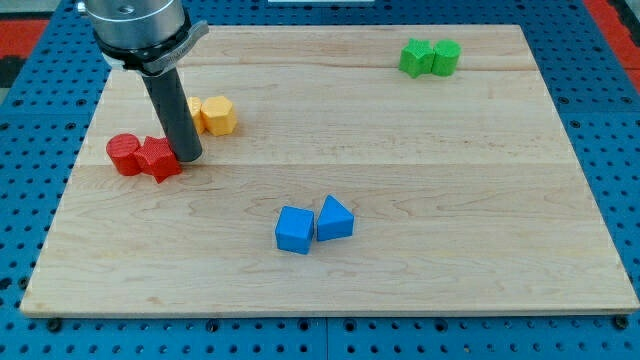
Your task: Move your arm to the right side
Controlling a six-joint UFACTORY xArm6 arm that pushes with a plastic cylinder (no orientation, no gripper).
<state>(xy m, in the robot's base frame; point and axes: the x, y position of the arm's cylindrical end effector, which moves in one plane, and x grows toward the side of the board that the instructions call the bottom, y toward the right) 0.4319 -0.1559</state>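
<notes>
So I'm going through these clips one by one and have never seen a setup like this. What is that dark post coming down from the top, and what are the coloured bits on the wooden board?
There is one picture, from one camera looking down at a slant on a wooden board; where the camera is mounted is not on record. The dark post is the end of a robot arm. It has no hand, so nothing is held: it ends in a straight rod, and its lower end, my tip, slides along the board and pushes blocks.

The blocks sit in pairs. At the view's left, my tip stands right beside a red star-shaped block, with a red cylinder next to that. Just behind the rod is a yellow block, with a second yellow one mostly hidden. Two blue blocks, a cube and a wedge-like one, lie near the view's bottom middle. Two green blocks lie at the view's top right.
</notes>
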